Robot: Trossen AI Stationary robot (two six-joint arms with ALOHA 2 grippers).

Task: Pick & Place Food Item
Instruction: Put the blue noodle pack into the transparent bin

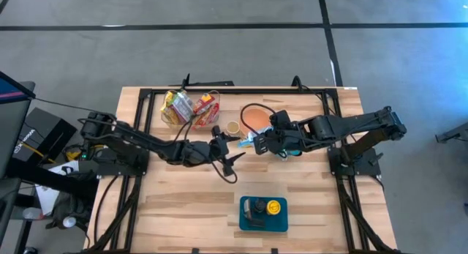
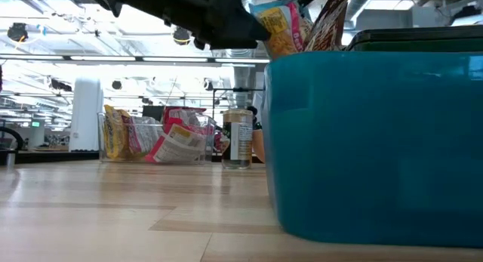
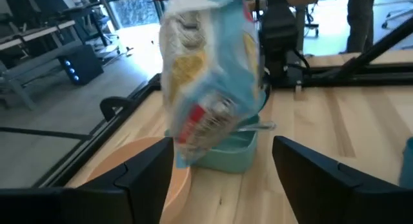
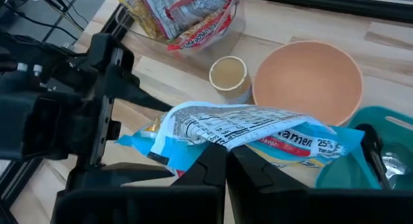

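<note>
Bright overhead light; left wrist view blurred.

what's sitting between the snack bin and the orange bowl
A small jar stands between the snack bin and the orange bowl, clearest in the high view.

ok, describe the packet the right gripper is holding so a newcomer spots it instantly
Start at the orange bowl near the table's far edge, then drop to the right gripper just in front of it. Shut in it is the blue ramen packet, held above the table, white nutrition panel up. Unlike the red and yellow packets in the clear bin, it is blue and off the table.
</note>
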